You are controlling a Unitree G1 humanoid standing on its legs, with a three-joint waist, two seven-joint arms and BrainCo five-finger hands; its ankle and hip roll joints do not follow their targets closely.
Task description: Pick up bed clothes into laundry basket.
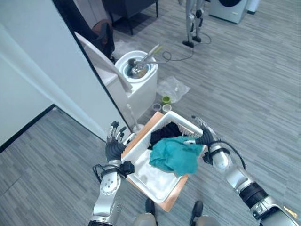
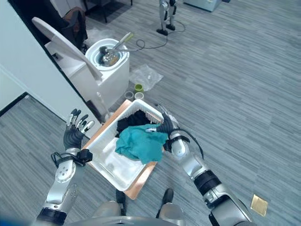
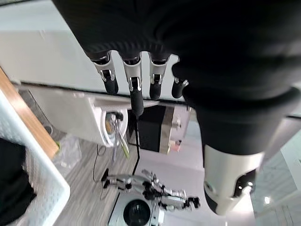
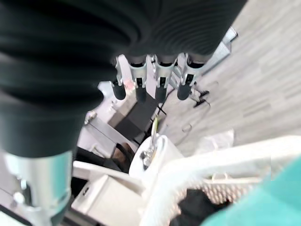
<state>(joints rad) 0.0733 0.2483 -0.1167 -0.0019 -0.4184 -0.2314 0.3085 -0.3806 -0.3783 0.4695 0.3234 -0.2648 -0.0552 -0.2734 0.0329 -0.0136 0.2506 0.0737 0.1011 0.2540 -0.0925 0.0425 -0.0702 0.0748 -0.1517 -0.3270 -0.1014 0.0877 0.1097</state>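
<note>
A white laundry basket (image 1: 153, 181) stands on a raised wooden stand right before me. A teal cloth (image 1: 176, 155) lies heaped in it, draped over its right rim, and a black garment (image 1: 164, 134) fills the far end. My left hand (image 1: 114, 141) is beside the basket's left rim, open with its fingers (image 3: 132, 82) straight and spread. At the basket's right rim, my right hand (image 1: 204, 134) rests beside the teal cloth (image 4: 268, 202), fingers (image 4: 157, 80) straight, holding nothing.
A white round tub (image 1: 138, 75) with a raised lid stands beyond the basket against a white partition wall (image 1: 51, 70). A clear plastic bag (image 1: 173, 88) and small cups (image 1: 165, 100) lie on the grey floor. Another robot's legs (image 1: 194, 23) and a washer (image 1: 230, 7) stand far back.
</note>
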